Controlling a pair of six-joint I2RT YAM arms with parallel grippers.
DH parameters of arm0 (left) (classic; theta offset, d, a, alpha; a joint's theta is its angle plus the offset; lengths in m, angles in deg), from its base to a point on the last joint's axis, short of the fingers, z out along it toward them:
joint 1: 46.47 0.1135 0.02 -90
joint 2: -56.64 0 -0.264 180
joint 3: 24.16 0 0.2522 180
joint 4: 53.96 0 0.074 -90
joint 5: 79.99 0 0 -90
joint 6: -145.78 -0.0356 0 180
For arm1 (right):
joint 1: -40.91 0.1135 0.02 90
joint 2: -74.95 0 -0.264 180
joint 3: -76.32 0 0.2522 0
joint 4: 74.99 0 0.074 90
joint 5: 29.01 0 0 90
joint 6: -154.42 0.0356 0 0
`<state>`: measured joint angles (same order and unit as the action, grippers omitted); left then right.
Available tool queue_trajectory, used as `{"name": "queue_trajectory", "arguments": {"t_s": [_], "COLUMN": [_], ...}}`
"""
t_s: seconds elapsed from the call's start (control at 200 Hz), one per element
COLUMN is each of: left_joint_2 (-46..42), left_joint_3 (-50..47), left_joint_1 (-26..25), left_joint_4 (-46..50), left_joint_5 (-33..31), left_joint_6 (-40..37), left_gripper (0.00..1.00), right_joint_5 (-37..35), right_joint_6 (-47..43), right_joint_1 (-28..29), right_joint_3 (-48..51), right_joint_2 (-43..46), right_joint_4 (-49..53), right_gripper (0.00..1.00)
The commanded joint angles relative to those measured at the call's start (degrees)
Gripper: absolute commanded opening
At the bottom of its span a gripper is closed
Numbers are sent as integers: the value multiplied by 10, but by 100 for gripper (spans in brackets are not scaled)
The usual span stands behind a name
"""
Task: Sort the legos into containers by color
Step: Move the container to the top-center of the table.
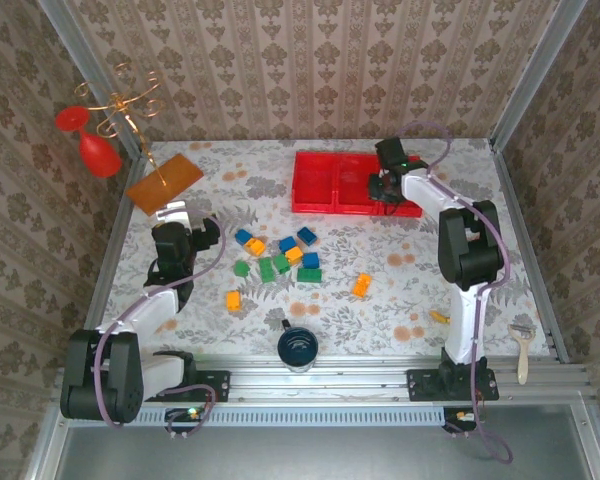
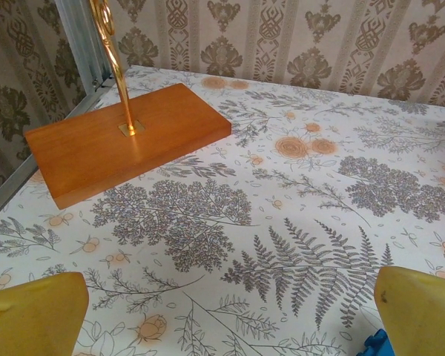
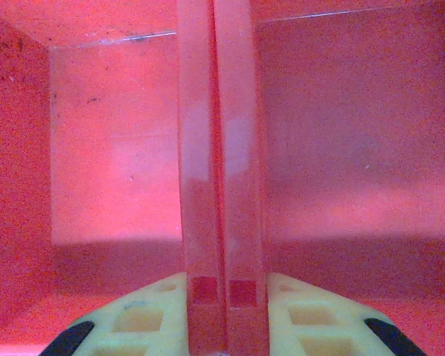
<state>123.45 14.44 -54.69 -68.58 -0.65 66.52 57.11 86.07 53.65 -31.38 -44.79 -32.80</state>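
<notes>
The right jaws are clamped together on a dividing wall point(image 3: 222, 148) of the red tray point(image 1: 315, 182) at the far side of the counter point(image 1: 400, 290). In the wrist view that wall runs straight up between the two pale fingers point(image 3: 96, 326), a compartment on each side. The right arm point(image 1: 465, 245) reaches over the tray's right end and hides it from above. The bricks point(image 1: 280, 256) — blue, orange and green — lie loose mid-counter, apart from the tray, one orange brick point(image 1: 361, 285) off to the right. The left jaws stand wide apart over the counter beside the bricks, a blue brick point(image 2: 376, 345) just by the right finger point(image 2: 419, 311). Ahead of them sits a wooden board point(image 2: 119, 144) carrying a gold stand point(image 2: 111, 52). A dark cup point(image 1: 297, 347) stands near the front rail — a brush point(image 1: 521, 350) lies at the right edge
</notes>
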Motion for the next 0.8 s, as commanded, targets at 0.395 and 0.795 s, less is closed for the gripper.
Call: {"name": "queue_trajectory", "arguments": {"t_s": [0.395, 0.795], "left_joint_2": [-7, -29], "left_joint_3": [22, 27], "left_joint_1": [-2, -2], "left_joint_4": [20, 57], "left_joint_5": [26, 21], "left_joint_6": [21, 25], "left_gripper": [100, 100], "right_joint_5": [15, 13], "right_joint_6": [100, 90], "right_joint_1": [54, 58], "right_joint_3": [-92, -115], "right_joint_2": [-77, -68], "right_joint_4": [60, 74], "right_gripper": [24, 43]}}
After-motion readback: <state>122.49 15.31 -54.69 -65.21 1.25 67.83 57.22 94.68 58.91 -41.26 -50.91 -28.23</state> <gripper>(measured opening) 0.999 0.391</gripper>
